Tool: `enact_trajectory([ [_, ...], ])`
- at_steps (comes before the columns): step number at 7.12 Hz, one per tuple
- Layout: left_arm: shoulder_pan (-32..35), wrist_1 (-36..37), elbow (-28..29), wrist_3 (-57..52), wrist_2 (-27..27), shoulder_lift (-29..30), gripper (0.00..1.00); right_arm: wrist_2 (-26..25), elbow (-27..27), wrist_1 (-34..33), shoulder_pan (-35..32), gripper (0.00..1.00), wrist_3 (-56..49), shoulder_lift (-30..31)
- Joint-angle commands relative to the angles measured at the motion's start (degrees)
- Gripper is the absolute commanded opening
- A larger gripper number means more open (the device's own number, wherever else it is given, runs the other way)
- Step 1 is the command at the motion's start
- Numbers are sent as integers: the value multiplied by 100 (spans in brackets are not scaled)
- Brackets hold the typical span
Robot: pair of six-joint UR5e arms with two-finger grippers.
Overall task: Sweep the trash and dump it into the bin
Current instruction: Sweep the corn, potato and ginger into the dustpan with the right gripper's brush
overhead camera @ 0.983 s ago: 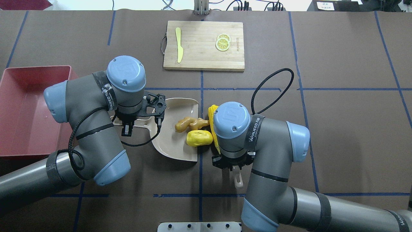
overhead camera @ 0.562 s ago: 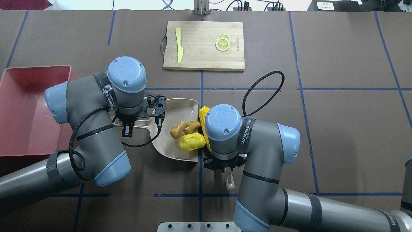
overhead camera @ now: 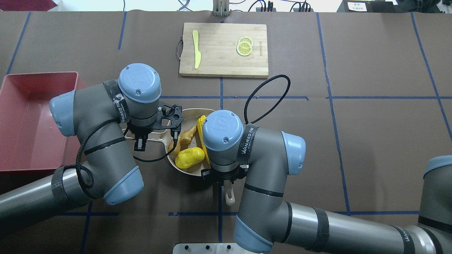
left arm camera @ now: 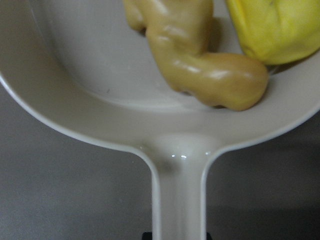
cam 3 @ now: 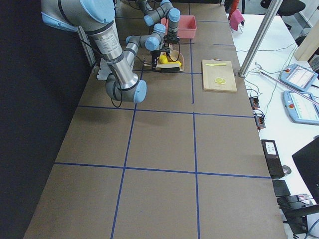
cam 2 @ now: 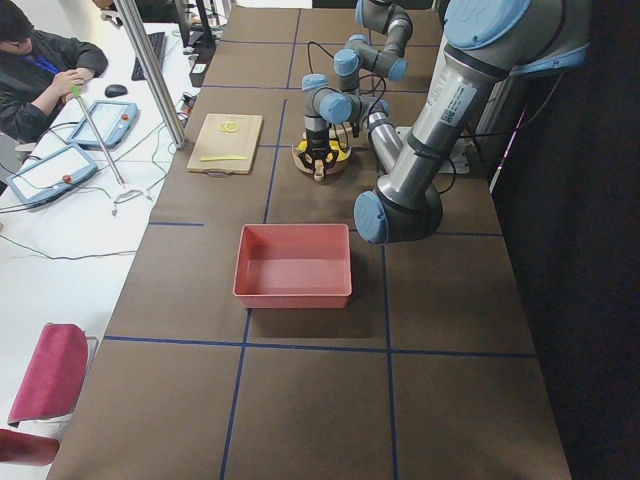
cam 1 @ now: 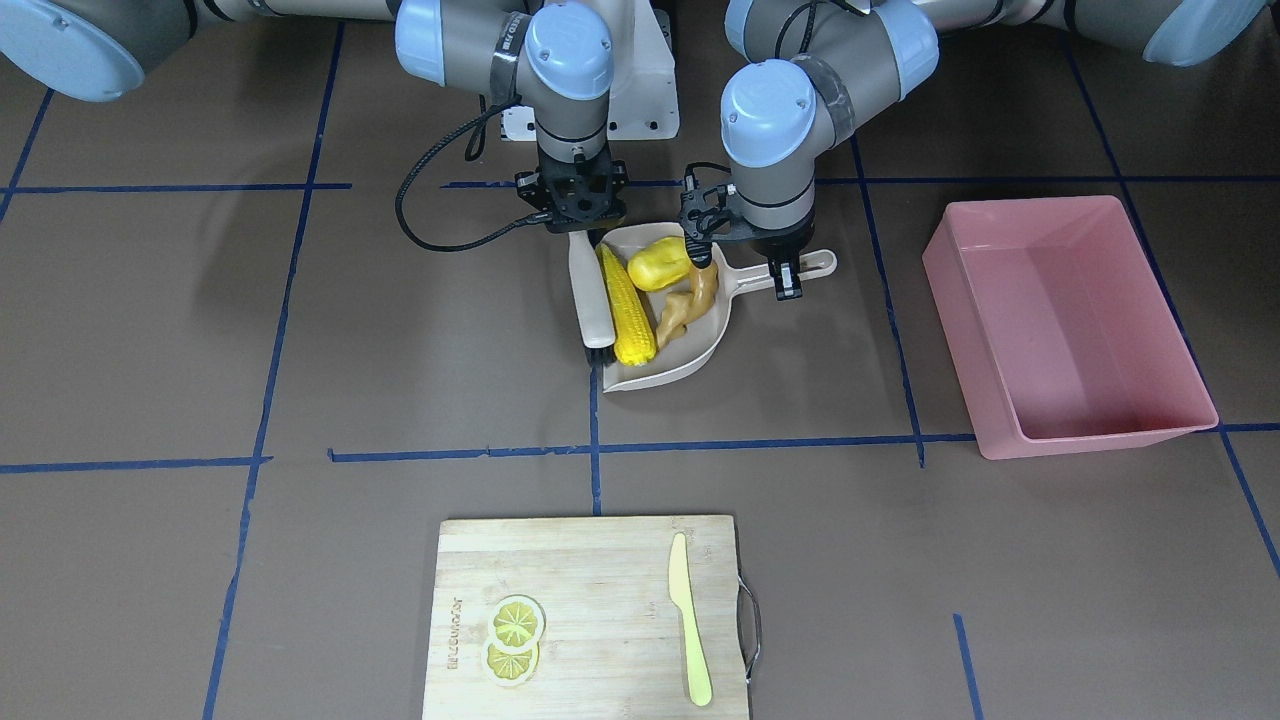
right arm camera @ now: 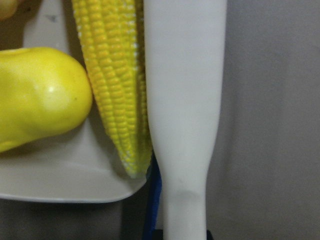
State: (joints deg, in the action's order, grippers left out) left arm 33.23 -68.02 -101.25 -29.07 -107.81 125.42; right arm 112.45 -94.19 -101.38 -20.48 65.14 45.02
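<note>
Brown paper-covered table (overhead camera: 353, 141) marked with a blue tape grid. The jaws of the right gripper (cam 1: 583, 222) are clamped on the handle of the brush (cam 1: 588, 295); those of the left gripper (cam 1: 787, 272) are clamped on the handle of the dustpan (cam 1: 655, 375). Within the last second the brush has been drawn across to the pan's open edge. The corn cob (cam 1: 625, 305), potato-like lump (cam 1: 660, 265) and ginger root (cam 1: 690, 305) are thereby gathered inside the pan, the cob pressed along the brush. The sweep is judged complete; the dump into the bin (cam 1: 1080, 330), well apart on the robot's left, remains.
</note>
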Motion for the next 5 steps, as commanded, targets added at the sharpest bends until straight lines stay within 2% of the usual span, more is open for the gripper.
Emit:
enact_trajectory([
  [1, 0, -79, -26, 7, -65, -9, 2, 31, 85, 5, -8, 0, 42, -160],
  [3, 9, -280, -26, 7, -74, -78, 2, 84, 6, -30, -183, 0, 42, -117],
  [4, 26, -639, 0, 7, -100, -183, 2, 128, -82, -57, -280, 0, 42, -47],
  [5, 35, -973, 9, 7, -448, -350, 2, 154, -256, -205, -351, 0, 42, 15],
])
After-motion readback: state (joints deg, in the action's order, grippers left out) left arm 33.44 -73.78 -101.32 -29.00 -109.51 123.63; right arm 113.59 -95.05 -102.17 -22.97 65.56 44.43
